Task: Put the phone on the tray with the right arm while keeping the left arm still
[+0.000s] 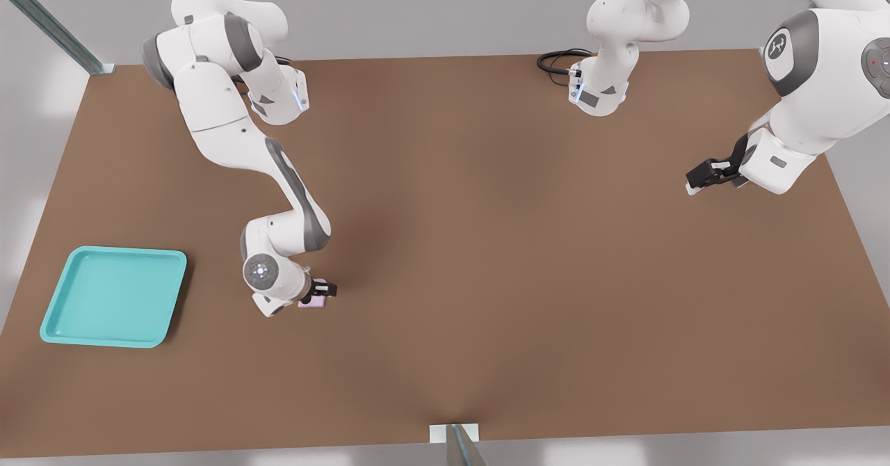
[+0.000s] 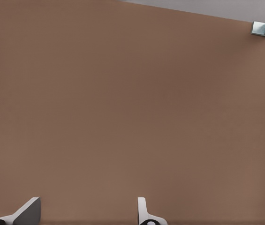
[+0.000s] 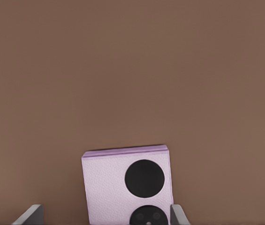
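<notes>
The right arm's pincer (image 1: 321,292) is low over the brown worktop (image 1: 487,243), fingers open astride the phone (image 3: 127,185). It should close squarely on the phone's edges before lifting toward the tray (image 1: 115,296), well apart at the front view's left

Pink-lilac phone (image 3: 127,185) lying flat on the brown tabletop (image 3: 132,70), two black lenses facing up. The claw (image 3: 106,216) straddles it with fingertips (image 3: 29,215) spread, one tip right against the phone's edge, the other well clear.
</notes>
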You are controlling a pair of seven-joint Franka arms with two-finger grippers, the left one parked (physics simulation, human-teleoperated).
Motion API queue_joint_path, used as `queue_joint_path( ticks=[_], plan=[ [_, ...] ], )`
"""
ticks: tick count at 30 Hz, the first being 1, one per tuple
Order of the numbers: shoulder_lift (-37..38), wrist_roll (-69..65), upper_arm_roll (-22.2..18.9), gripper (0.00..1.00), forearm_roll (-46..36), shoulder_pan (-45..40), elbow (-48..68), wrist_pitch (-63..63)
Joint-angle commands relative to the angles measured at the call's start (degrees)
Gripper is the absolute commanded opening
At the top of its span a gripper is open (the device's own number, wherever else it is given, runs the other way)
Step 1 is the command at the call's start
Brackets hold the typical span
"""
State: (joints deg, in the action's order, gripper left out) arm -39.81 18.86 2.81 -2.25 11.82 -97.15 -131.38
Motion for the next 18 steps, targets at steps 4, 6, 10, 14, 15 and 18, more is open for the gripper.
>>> queue_joint_path(
  ticks=[4, 6, 10, 14, 15, 18],
  plan=[
    [-0.6, -0.9, -0.1, 1.00, -0.1, 0.0, -0.2, -0.8],
    [-0.6, -2.6, 0.0, 1.00, 0.0, -0.1, -0.4, -0.9],
    [-1.1, -6.3, -0.2, 1.00, 0.1, -0.1, -0.4, -0.9],
    [-1.4, -7.8, -0.2, 1.00, 0.1, -0.5, -0.4, -1.0],
    [-1.6, -9.0, -0.2, 1.00, 0.1, -0.6, -0.4, -1.1],
    [-1.9, -9.3, -0.3, 1.00, 0.1, -0.7, -0.2, -1.2]
  ],
)
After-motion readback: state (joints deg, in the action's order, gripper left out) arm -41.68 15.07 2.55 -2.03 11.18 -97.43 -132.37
